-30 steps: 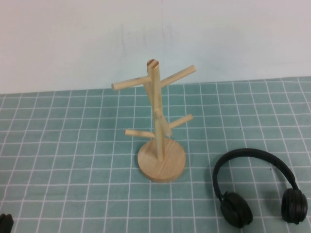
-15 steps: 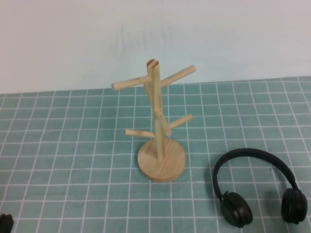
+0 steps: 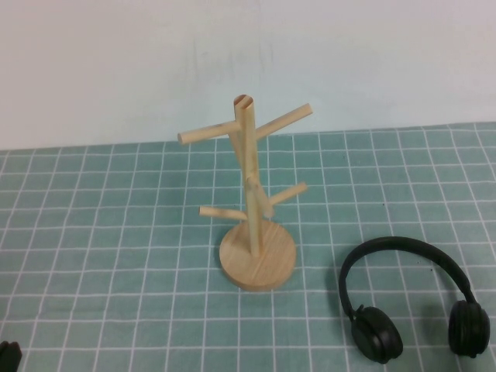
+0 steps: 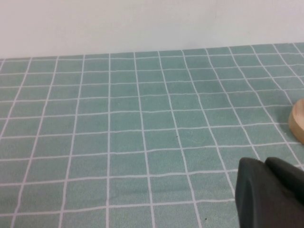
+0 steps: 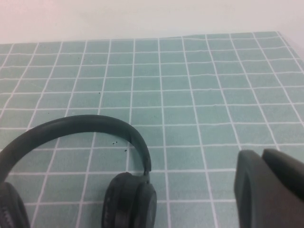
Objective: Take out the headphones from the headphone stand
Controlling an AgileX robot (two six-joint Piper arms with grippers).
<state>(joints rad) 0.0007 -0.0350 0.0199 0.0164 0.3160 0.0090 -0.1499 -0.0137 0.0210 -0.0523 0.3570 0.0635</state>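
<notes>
The black headphones (image 3: 404,243) lie flat on the green checked cloth, to the right of the wooden headphone stand (image 3: 255,232) and clear of it. The stand is upright with bare pegs. In the right wrist view the headphones (image 5: 80,122) lie ahead with one ear cup (image 5: 128,202) close by. My right gripper (image 5: 262,156) is shut and empty, beside the headphones and apart from them. It is out of the high view. My left gripper (image 4: 264,164) is shut and empty, low over the cloth near the front left corner (image 3: 8,356). The stand's base (image 4: 298,121) shows at the edge of the left wrist view.
The green cloth with a white grid (image 3: 116,232) covers the table up to a white wall (image 3: 248,54) at the back. The cloth's far right corner shows in the right wrist view (image 5: 278,35).
</notes>
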